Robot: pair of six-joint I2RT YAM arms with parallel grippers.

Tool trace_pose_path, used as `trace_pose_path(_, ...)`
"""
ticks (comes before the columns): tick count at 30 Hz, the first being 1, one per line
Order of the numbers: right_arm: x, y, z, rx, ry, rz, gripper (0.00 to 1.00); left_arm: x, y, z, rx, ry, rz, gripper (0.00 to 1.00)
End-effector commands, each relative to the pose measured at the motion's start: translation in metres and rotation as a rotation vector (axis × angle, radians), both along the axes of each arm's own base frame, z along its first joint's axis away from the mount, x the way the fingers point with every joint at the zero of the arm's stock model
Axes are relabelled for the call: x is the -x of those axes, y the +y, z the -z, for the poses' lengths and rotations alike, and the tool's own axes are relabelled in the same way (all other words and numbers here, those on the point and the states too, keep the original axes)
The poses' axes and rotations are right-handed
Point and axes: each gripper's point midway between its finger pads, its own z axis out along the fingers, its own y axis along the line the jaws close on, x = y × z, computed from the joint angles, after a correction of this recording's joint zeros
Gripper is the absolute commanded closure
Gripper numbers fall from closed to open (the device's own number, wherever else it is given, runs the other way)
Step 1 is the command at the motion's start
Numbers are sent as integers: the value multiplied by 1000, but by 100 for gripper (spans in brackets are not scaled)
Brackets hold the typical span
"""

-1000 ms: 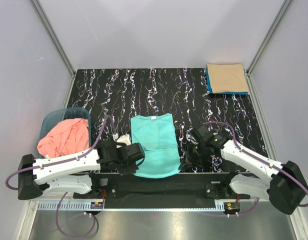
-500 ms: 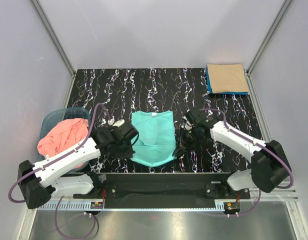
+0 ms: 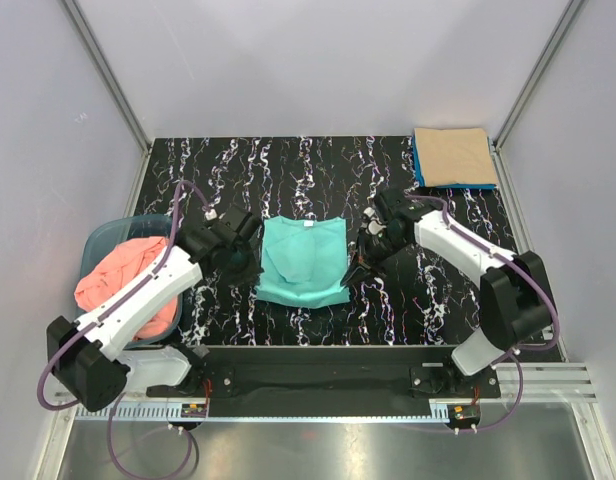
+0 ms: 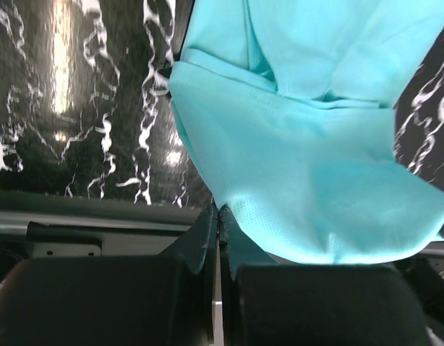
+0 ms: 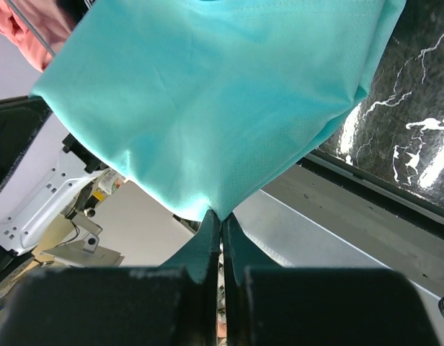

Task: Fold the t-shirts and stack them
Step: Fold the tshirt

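Observation:
The turquoise-green t-shirt (image 3: 303, 262) lies in the middle of the table, its lower half lifted and doubled back over the upper half. My left gripper (image 3: 250, 262) is shut on its left hem corner (image 4: 220, 209). My right gripper (image 3: 356, 262) is shut on its right hem corner (image 5: 220, 213). Both hold the cloth raised and stretched between them. A salmon pink t-shirt (image 3: 128, 278) lies crumpled in the basket at the left. A folded tan-beige t-shirt (image 3: 454, 155) lies on a folded blue one (image 3: 419, 168) at the far right corner.
The blue-grey plastic basket (image 3: 100, 240) stands at the table's left edge beside my left arm. The black marbled table (image 3: 288, 165) ends at a dark front rail (image 3: 318, 355). Grey walls enclose the back and sides.
Both grippers have carried the shirt's hem away from the table's near edge toward the collar, so the cloth now looks much shorter. Both arms have stretched further out.

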Motion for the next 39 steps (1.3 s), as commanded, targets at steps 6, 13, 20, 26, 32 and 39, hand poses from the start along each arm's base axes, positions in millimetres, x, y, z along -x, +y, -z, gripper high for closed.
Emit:
trace_pose_path(6, -28, 9, -29, -95, 10, -28, 100, -48, -13, -31, 84, -79, 40, 100)
trace_pose_path(13, -55, 13, -35, -144, 58, 4, 100, -75, -14, -40, 113, -85, 29, 100)
trace_pose_path(20, -80, 16, -37, -174, 67, 31, 100, -101, -15, -38, 125, -64, 24, 100)
trace_pose_path(26, -90, 16, -34, -181, 75, 41, 100, -116, -11, -36, 116, -59, 25, 100)
trace_pose_path(32, -70, 5, -20, -136, 76, 24, 100, -99, 0, -20, 82, -26, 40, 100)
trace_pose_path(39, -23, -6, 15, -90, 74, 3, 100, -48, 19, 16, 82, 20, 2, 100)
